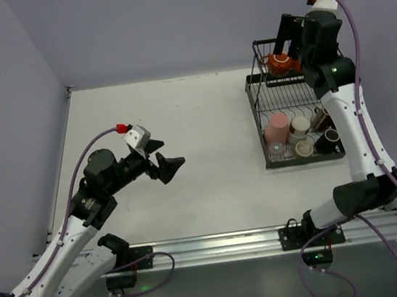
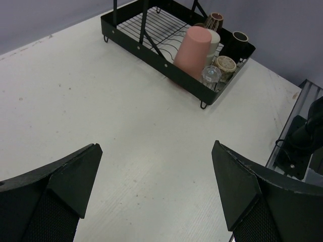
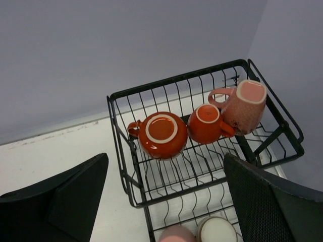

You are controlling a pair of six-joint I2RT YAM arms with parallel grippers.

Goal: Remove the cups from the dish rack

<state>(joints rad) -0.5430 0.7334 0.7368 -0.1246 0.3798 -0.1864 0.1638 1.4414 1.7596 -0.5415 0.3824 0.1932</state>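
Both claws gaped empty: right claw (image 3: 165,160) above the top basket of the dish rack (image 1: 257,122), left claw (image 2: 155,146) well apart over the counter (image 1: 180,121).
The rack, black wire in two tiers at the counter's far right, held cups (image 1: 278,129) on both; a finger snagging those wires could have dragged it all. The big orange cup (image 3: 160,133) sat mouth-down and glossy, apt to slip from a shallow pinch. The salmon mug (image 3: 245,106) crowded the smaller orange cup (image 3: 207,123), so lifting one might have toppled its neighbour.
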